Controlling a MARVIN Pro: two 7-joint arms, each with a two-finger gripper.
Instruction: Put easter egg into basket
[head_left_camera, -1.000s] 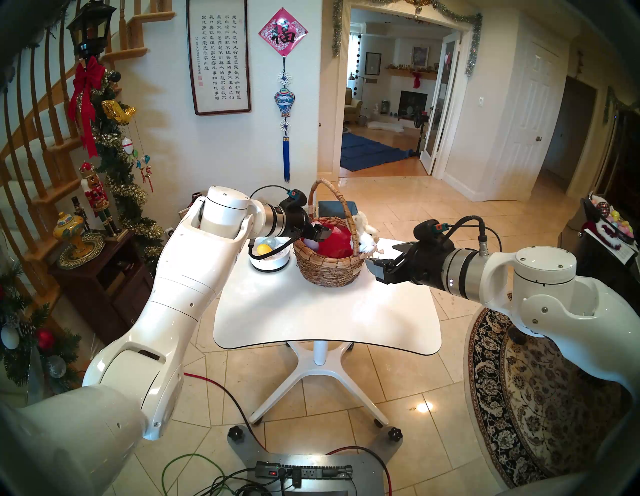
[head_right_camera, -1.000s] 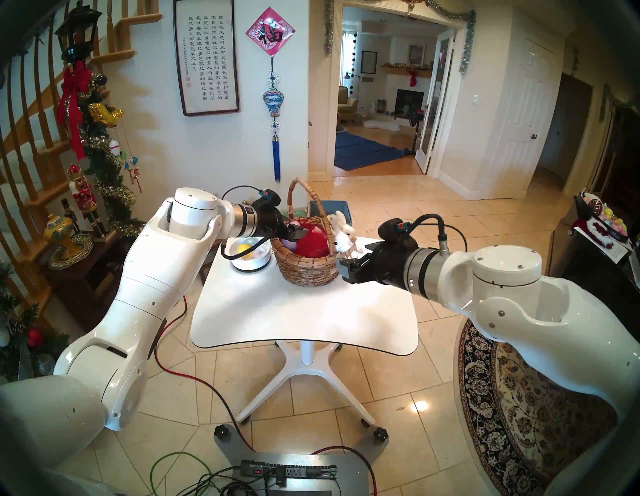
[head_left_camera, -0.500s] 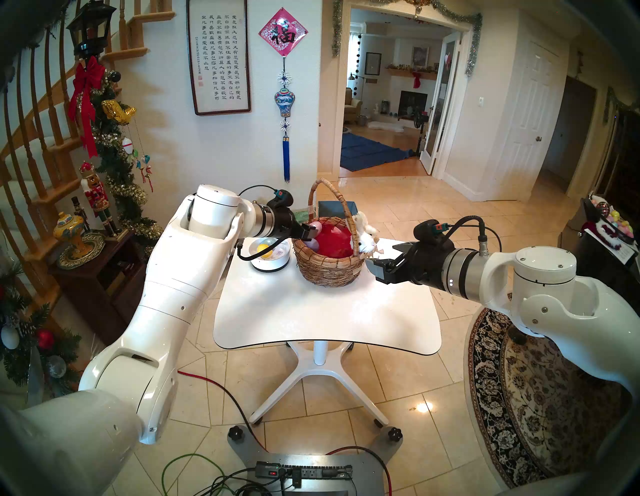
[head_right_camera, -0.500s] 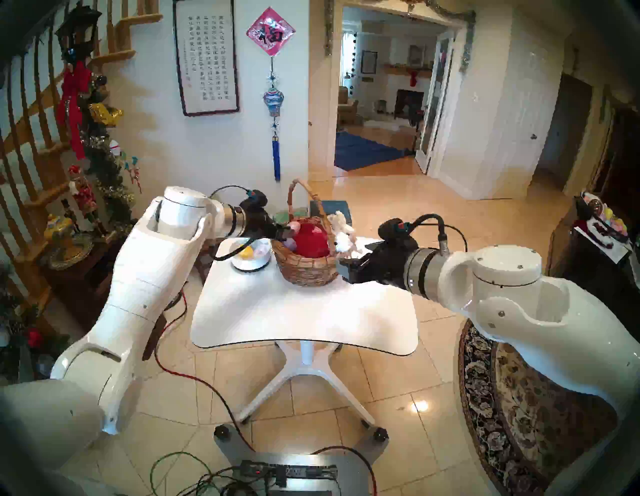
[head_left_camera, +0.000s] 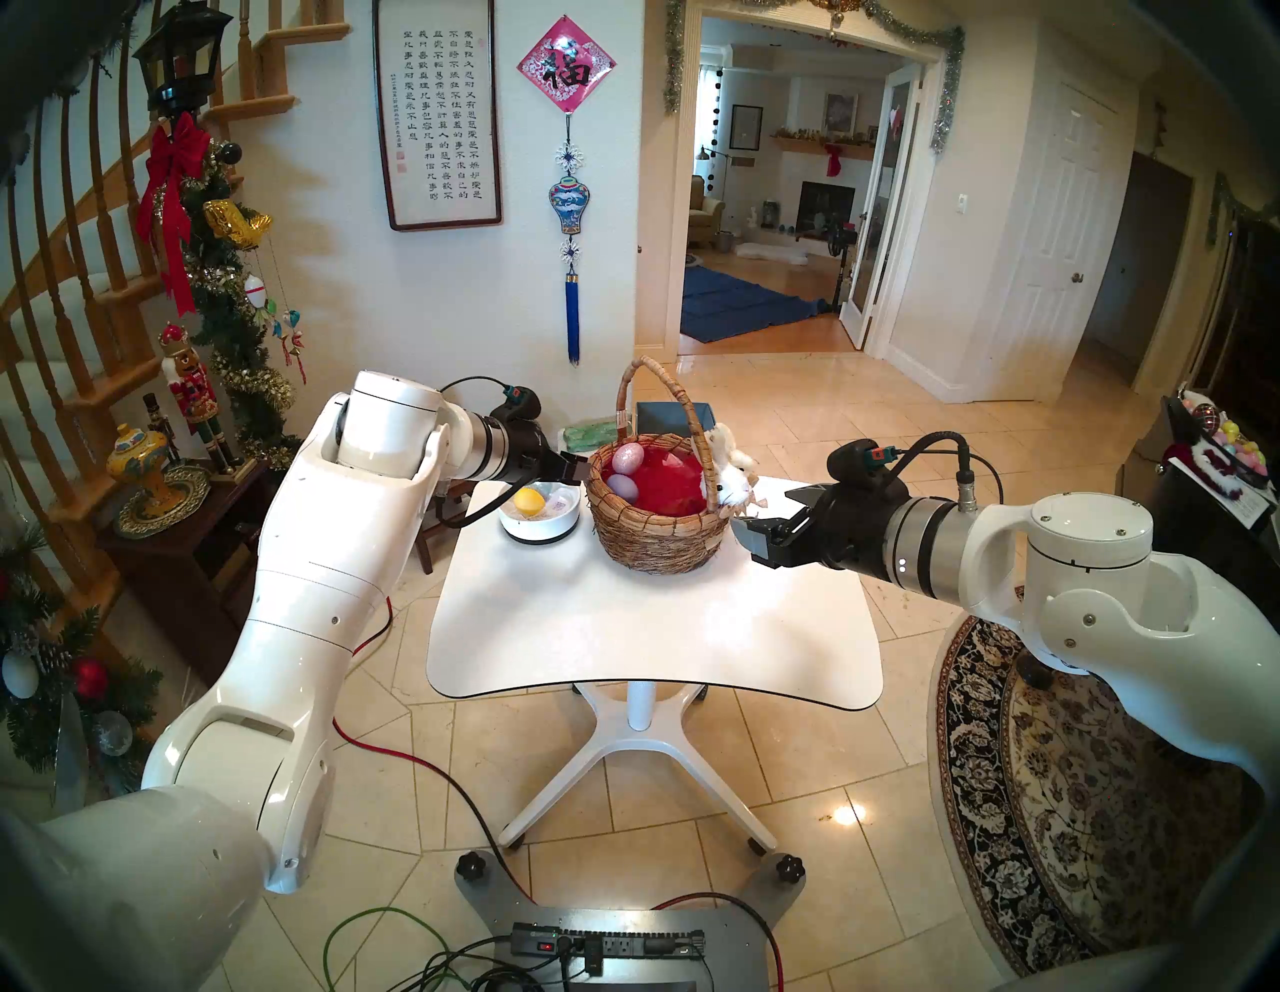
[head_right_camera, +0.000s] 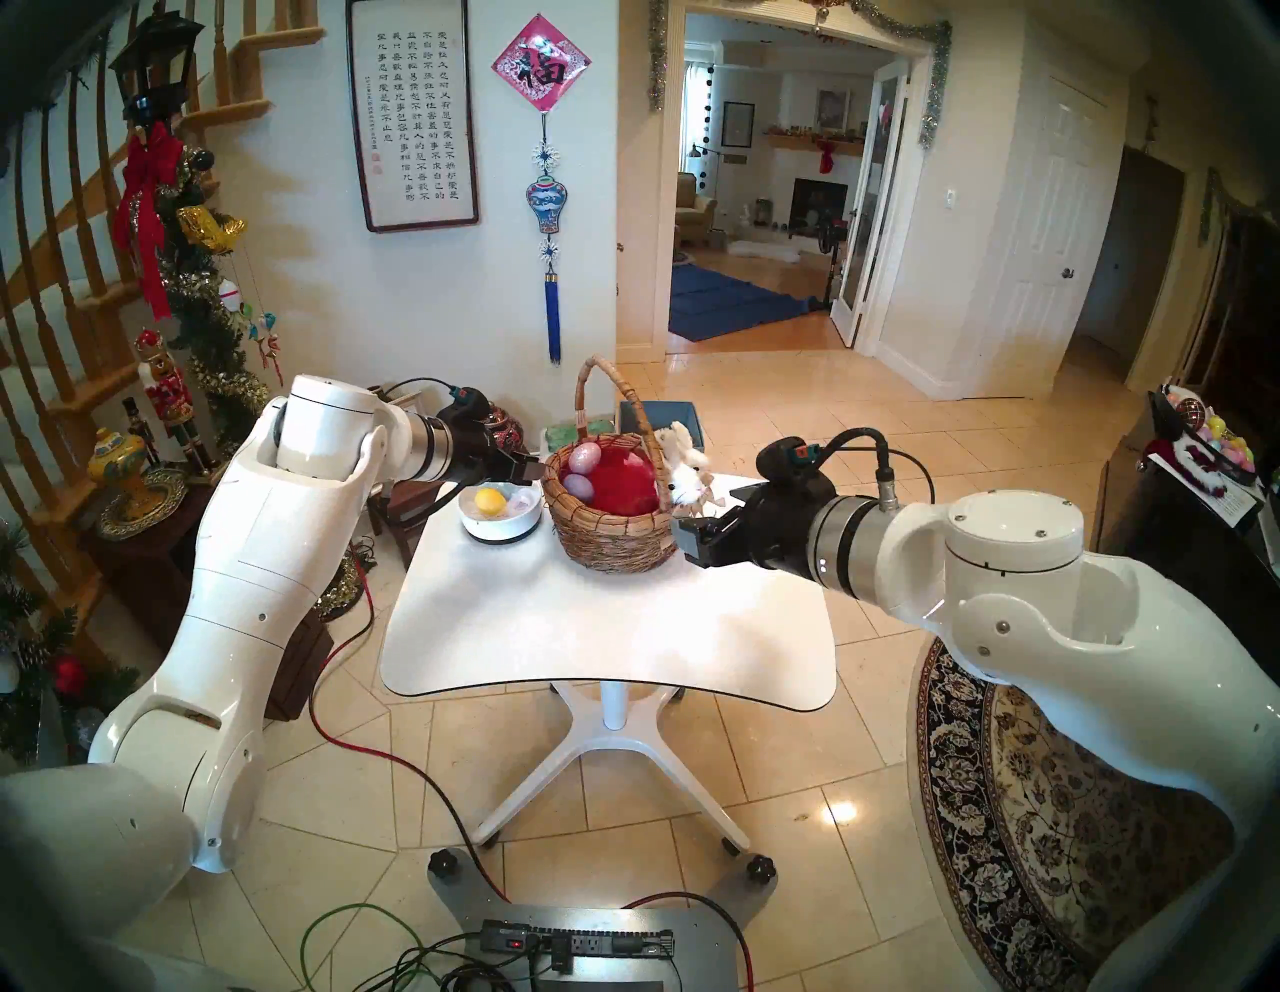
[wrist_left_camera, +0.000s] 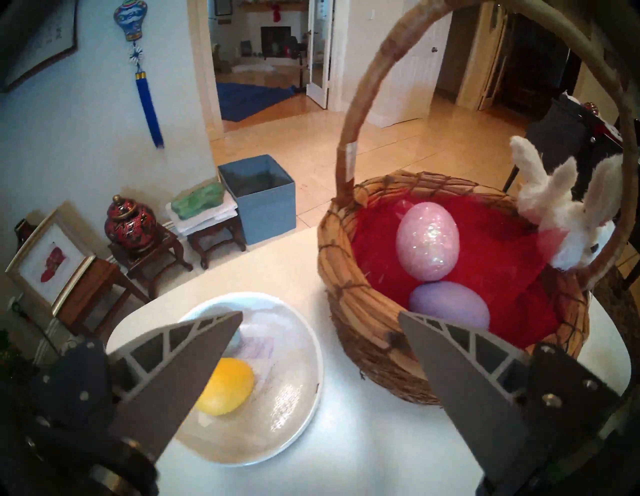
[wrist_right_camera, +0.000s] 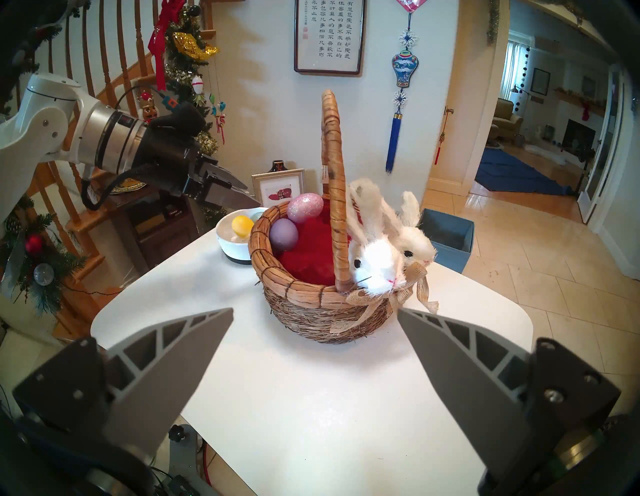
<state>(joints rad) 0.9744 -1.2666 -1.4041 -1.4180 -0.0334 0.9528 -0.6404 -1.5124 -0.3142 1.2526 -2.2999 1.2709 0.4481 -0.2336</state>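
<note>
Two eggs, glittery pink egg (wrist_left_camera: 427, 240) and lilac egg (wrist_left_camera: 449, 305), inside wicker basket (head_left_camera: 651, 533); left gripper (head_left_camera: 572, 468), spread and empty, now withdrawn to basket's 9 o'clock over white bowl (head_left_camera: 530, 532) holding yellow egg (wrist_left_camera: 225, 385); right gripper (head_left_camera: 760, 532) spread, at 3 o'clock; next pickup judged pending

The basket (wrist_left_camera: 363, 311) is woven of rough brown wicker and lined with matt red fibrous cloth (wrist_left_camera: 485, 221). A glittery pink egg (wrist_left_camera: 427, 235) and a smooth matt lilac egg (wrist_left_camera: 450, 304) are seen inside it. Fluffy white plush is shown by the bunnies (wrist_right_camera: 377, 263). A glossy glaze is seen on the white bowl (wrist_left_camera: 287, 408), and a smooth finish on the yellow egg (wrist_left_camera: 227, 386) and white table (head_left_camera: 651, 623).
</note>
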